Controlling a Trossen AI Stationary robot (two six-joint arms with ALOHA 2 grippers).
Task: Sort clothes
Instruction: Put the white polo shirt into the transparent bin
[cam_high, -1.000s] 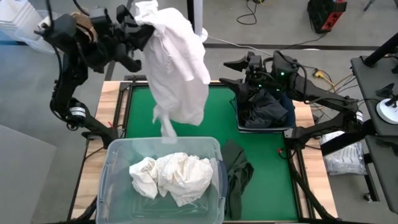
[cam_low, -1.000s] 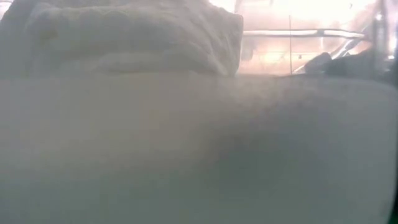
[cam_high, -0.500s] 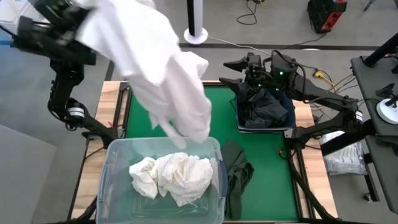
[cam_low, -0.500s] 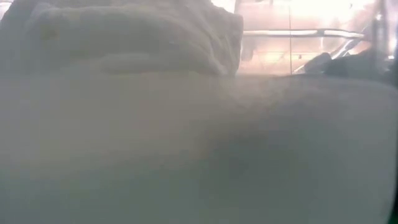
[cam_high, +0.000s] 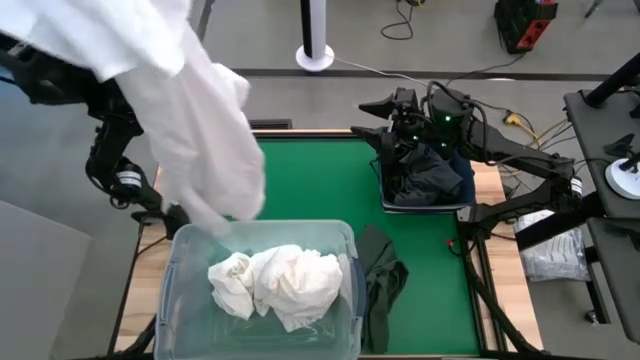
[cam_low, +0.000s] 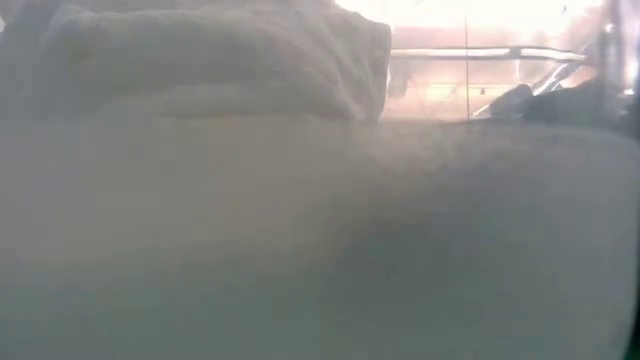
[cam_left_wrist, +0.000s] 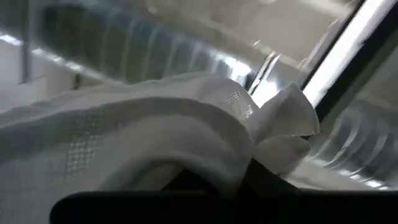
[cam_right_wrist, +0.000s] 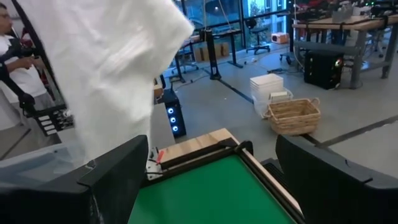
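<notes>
My left tool, clamped on a white garment (cam_high: 190, 120), is out of sight past the counter's (cam_high: 310, 190) left edge; the cloth hangs to the clear tub (cam_high: 345, 300) of whites. My right tool (cam_high: 385, 115) gapes wide over the dark bin (cam_high: 425, 205), olive garment (cam_high: 382, 275) beside the tub

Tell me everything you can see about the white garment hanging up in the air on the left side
The white garment is a large piece of soft, thin-looking fabric, hanging in loose folds from the left gripper, which is shut on a bunched edge. It hangs aslant from the high view's upper left corner, over the table's left edge. Its lowest part is at the far left corner of the clear plastic tub, over its rim. Whether it touches the rim cannot be told.
</notes>
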